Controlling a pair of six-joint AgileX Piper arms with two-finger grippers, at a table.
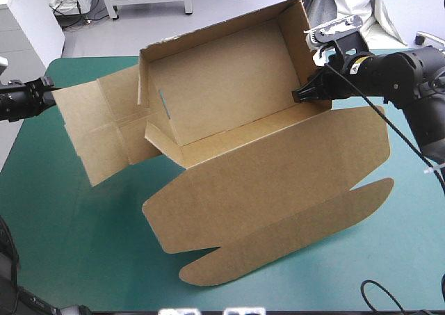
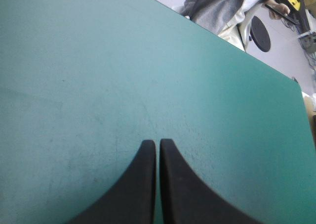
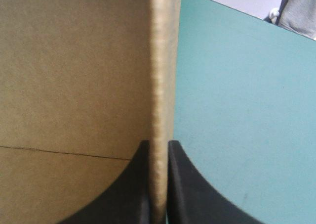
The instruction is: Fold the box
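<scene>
**Item: box** (image 1: 229, 85). Brown board, part-assembled, an open tray. It is held up above the far half of the worktop (image 1: 69, 245), roughly at the middle between left and right. The long far wall and the right end wall are raised. The lid (image 1: 278, 183) is open, running from the tray's near edge toward the near right. Its round-cornered tuck strip (image 1: 292, 238) is the part nearest the near edge. An unfolded end panel (image 1: 97, 127) spreads from the tray's left end toward the worktop's left edge.

**Item: right claw** (image 1: 304, 92). It is at the tray's right end wall, reaching in from the right. In the right wrist view this claw (image 3: 159, 147) is clamped on the box (image 3: 74, 85). The wall's cut edge stands upright between the black fingers (image 3: 136, 189), which are all but together. Brown board lies to one side of them and bare teal-green cover to the other.

**Item: left claw** (image 1: 47, 89). It is at the worktop's left edge, just beside the outer edge of the unfolded end panel. The high view does not show clearly whether it touches the board. In the left wrist view this claw (image 2: 158, 142) is closed on nothing, its black fingers (image 2: 140, 184) parted by a thin slit only. Only teal-green cover lies ahead of them.

**Surface.** Teal-green cover over the whole worktop.
</scene>
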